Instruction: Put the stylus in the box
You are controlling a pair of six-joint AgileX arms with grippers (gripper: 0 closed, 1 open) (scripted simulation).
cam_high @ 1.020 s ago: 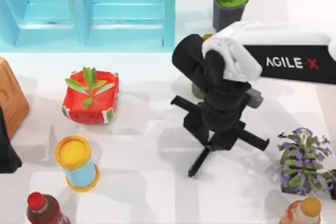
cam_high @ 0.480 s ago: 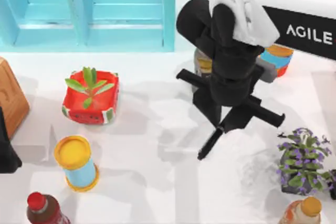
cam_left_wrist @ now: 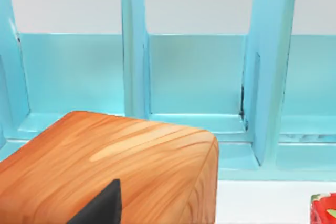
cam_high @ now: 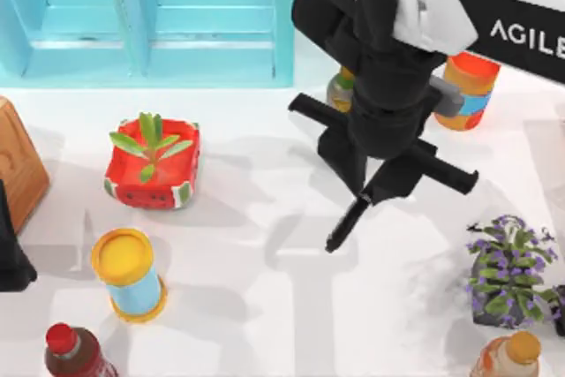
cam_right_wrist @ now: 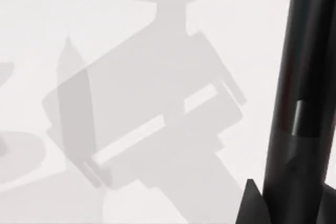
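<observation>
- Above table centre: right gripper (cam_high: pixel 369 193) pinching stylus (cam_high: pixel 346 226), tip hanging toward seven o'clock.
- Best carried level toward turquoise box (cam_high: pixel 159 19) at ten o'clock.
- Left arm parked beside wooden block (cam_left_wrist: pixel 113 169), fingers unclear.

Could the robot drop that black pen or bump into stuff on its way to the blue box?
It might. The right gripper holds the stylus near one end, so the long free part hangs below and could slip out or swing. That dangling end could also catch on the blue box wall unless it is lifted high enough. And the arm passes close above the small bottle and the orange can, which it could knock over.
</observation>
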